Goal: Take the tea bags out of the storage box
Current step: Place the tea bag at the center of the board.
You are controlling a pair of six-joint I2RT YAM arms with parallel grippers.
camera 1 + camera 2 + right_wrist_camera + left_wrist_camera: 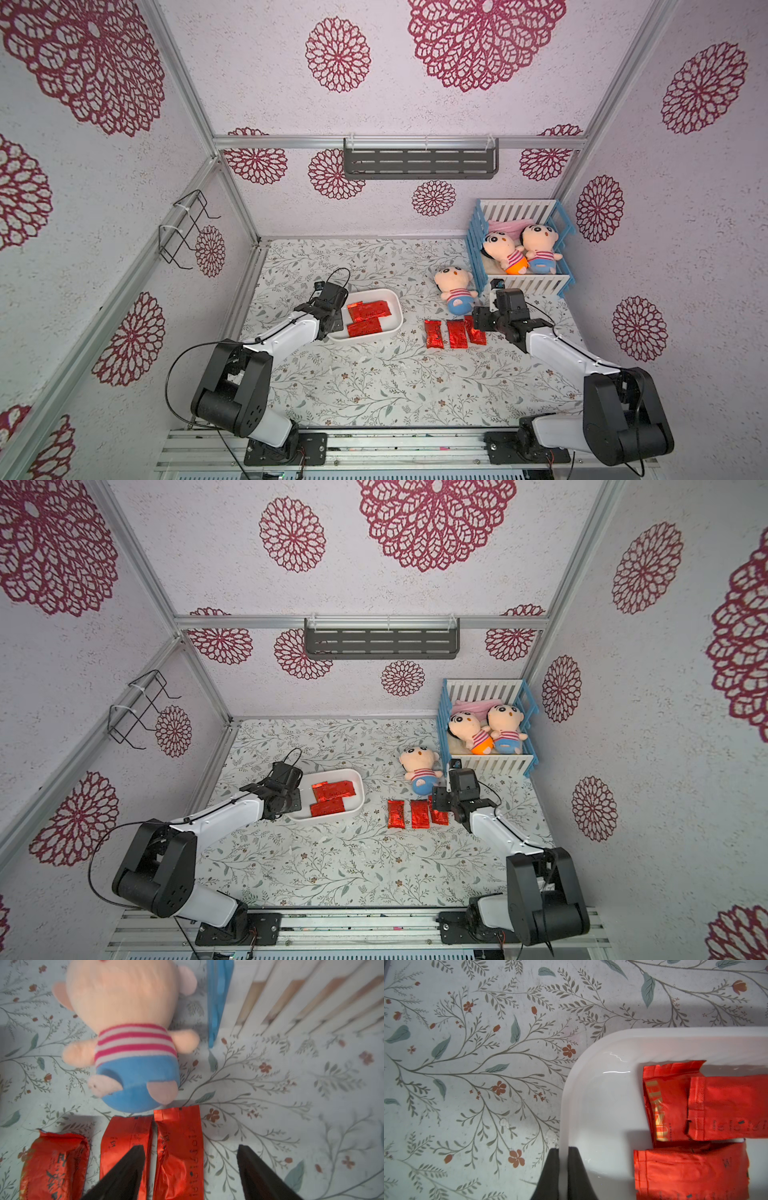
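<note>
Watch the right claw (189, 1147): it hangs spread wide over the rightmost of three tea bags (456, 334) lined on the bench (374, 386), near the loose doll (455, 291), and a careless sweep could knock that row askew! The left claw (563, 1149) is pinched tight on the left rim of the storage box (612, 1036), where three more sachets (368, 318) overlap and might snag together; the far-right crib (540, 284) holds two dolls (519, 249).

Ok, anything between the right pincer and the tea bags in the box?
Nothing upright: only two laid-out tea bags lie flat between the right pincer and the storage box. The left pincer grips its opposite rim.
</note>
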